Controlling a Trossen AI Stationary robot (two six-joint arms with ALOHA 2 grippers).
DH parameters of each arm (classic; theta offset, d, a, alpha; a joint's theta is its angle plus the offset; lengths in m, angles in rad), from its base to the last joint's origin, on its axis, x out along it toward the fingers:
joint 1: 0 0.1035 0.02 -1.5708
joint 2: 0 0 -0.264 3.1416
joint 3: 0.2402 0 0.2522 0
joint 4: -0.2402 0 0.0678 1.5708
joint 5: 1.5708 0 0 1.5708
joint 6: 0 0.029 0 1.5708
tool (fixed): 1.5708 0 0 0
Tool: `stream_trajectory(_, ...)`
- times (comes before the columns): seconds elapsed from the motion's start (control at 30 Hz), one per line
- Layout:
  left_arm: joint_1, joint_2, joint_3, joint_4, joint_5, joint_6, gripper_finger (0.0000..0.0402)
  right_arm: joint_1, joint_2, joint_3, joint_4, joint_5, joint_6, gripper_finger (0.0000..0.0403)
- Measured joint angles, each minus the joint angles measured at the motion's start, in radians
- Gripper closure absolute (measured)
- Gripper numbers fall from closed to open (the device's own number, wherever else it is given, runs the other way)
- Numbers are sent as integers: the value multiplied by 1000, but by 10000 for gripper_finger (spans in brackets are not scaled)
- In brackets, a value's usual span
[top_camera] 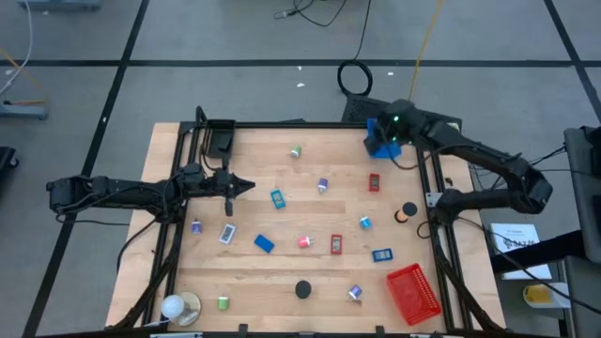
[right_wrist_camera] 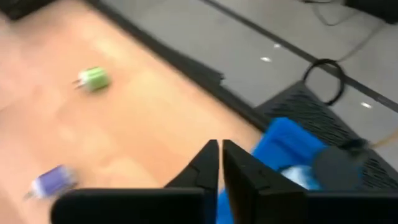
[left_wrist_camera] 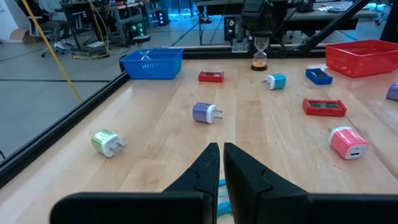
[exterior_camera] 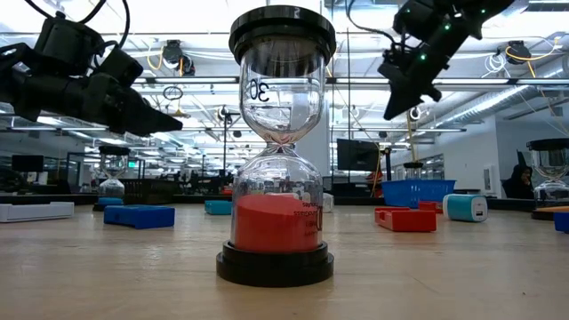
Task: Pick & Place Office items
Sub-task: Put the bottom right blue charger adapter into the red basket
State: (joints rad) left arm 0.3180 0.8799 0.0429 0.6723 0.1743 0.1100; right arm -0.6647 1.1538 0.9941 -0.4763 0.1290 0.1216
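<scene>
Several small office items lie scattered on the wooden table [top_camera: 282,272]: a green plug [top_camera: 297,150], a purple one [top_camera: 323,185], a cyan one [top_camera: 277,198], a blue block [top_camera: 264,243], red cases [top_camera: 336,244] and an hourglass. My left gripper [top_camera: 246,186] hovers shut and nearly level over the table's left half, just left of the cyan item, with nothing between its fingers [left_wrist_camera: 211,163]. My right gripper [top_camera: 383,141] is shut and raised above the blue tray [right_wrist_camera: 289,146] at the far edge, slanting down; it holds nothing.
A red tray [top_camera: 413,289] stands at the near right corner. An hourglass with orange sand [exterior_camera: 277,151] stands near the right edge. A round white and tan object [top_camera: 178,306] sits at the near left corner. A black frame [top_camera: 178,178] borders the table.
</scene>
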Motion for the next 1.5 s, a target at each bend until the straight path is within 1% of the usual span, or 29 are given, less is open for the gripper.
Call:
stream_trajectory(0.13, 0, 0, 0, 13, -43, 0, 371, 107, 15, -12, 44, 1, 46, 392)
stream_trajectory(0.23, 0, 0, 0, 14, -71, 7, 371, 199, 20, -39, 152, 0, 74, 401)
stream_trajectory(0.27, 0, 0, 0, 13, -82, 8, 371, 227, 20, -58, 221, -1, 75, 401)
stream_trajectory(0.33, 0, 0, 0, 15, -108, -21, 371, 280, 20, -117, 418, -2, 76, 395)
stream_trajectory(0.4, 0, 0, 0, 27, -126, -50, 371, 324, 22, -201, 660, -8, 78, 390)
stream_trajectory(0.43, 0, 0, 0, 35, -129, -60, 371, 340, 32, -243, 779, -30, 81, 388)
stream_trajectory(0.47, 0, 0, 0, 43, -131, -65, 371, 352, 43, -283, 903, -73, 85, 386)
stream_trajectory(0.57, 0, 0, 0, 78, -131, -72, 371, 380, 67, -378, 1157, -254, 83, 386)
stream_trajectory(0.6, 0, 0, 0, 91, -131, -83, 371, 397, 74, -394, 1214, -284, 83, 389)
stream_trajectory(0.63, -1, 0, 0, 102, -125, -94, 371, 418, 76, -404, 1235, -283, 81, 394)
stream_trajectory(0.7, -9, 0, 0, 130, -119, -99, 371, 466, 77, -404, 1215, -232, 57, 400)
stream_trajectory(0.77, -26, 0, 0, 156, -115, -120, 371, 514, 77, -374, 1128, -130, 12, 400)
stream_trajectory(0.83, -44, 0, 0, 166, -116, -148, 371, 561, 77, -314, 983, 13, -32, 401)
stream_trajectory(0.9, -67, 4, 0, 163, -117, -157, 371, 595, 78, -237, 795, 161, -38, 402)
stream_trajectory(0.97, -90, 20, 0, 161, -122, -158, 371, 620, 92, -162, 640, 272, 6, 402)
stream_trajectory(1.0, -102, 31, 0, 160, -123, -158, 371, 632, 99, -128, 581, 307, 29, 402)
stream_trajectory(1.07, -128, 57, 0, 168, -138, -167, 371, 661, 105, -78, 478, 346, 70, 402)
stream_trajectory(1.13, -161, 90, 0, 176, -176, -181, 377, 698, 106, -35, 404, 383, 97, 402)
stream_trajectory(1.23, -215, 169, 2, 226, -233, -184, 396, 745, 122, 14, 310, 471, 147, 402)
stream_trajectory(1.3, -252, 229, 21, 266, -256, -184, 395, 776, 127, 35, 228, 517, 195, 402)
stream_trajectory(1.4, -313, 312, 80, 275, -281, -166, 397, 808, 137, 85, 132, 524, 303, 403)
stream_trajectory(1.5, -376, 403, 146, 272, -281, -133, 396, 857, 158, 115, -21, 513, 417, 403)
